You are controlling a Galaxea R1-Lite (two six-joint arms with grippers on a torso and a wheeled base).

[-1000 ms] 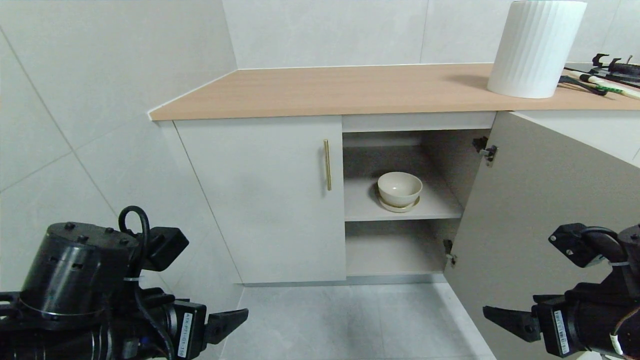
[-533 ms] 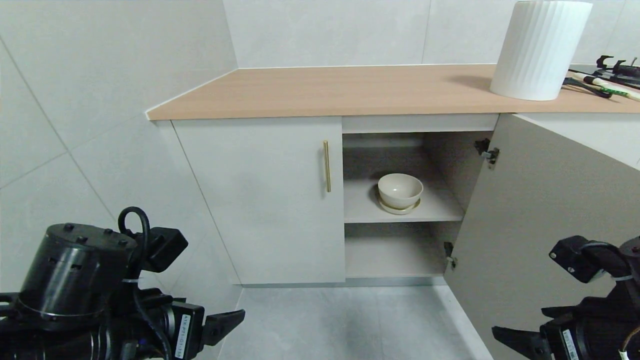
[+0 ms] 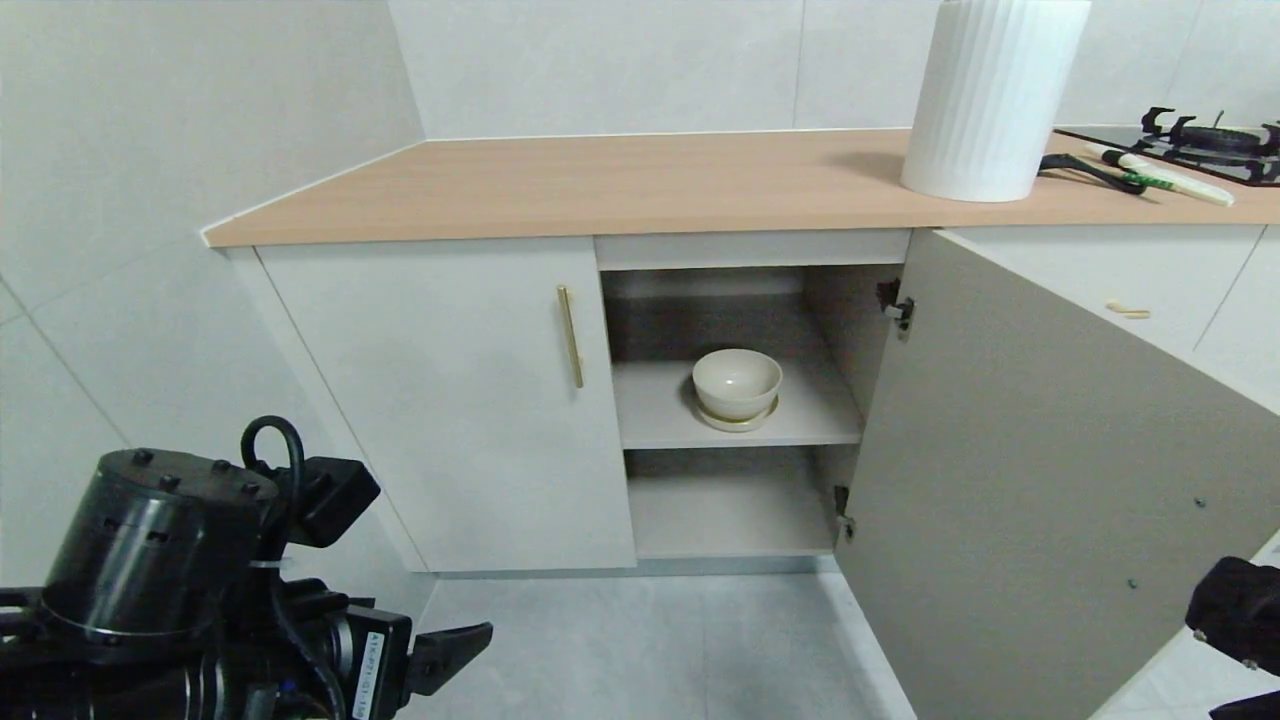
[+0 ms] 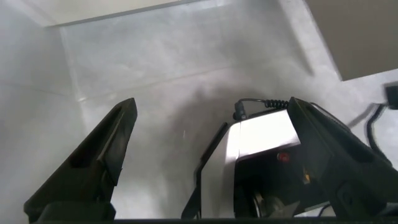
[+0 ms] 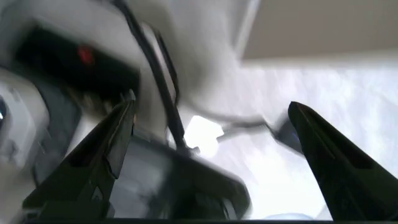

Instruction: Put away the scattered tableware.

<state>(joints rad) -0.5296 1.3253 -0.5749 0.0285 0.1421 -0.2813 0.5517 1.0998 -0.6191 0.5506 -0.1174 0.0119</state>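
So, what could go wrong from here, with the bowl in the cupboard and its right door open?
1. The open door stands close to the right arm; a careless swing could strike it.
2. The bowl sits on a saucer towards the front of the shelf; pushing more tableware in might knock it off.

Black left gripper [image 4: 211, 109] and black right gripper [image 5: 211, 106], fingers spread wide, hang low before the white floor cabinet [image 3: 450, 400].

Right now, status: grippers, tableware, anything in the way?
Left gripper open, right gripper open, both empty. Bowl on saucer, upper cabinet shelf. Right door stands open beside it.
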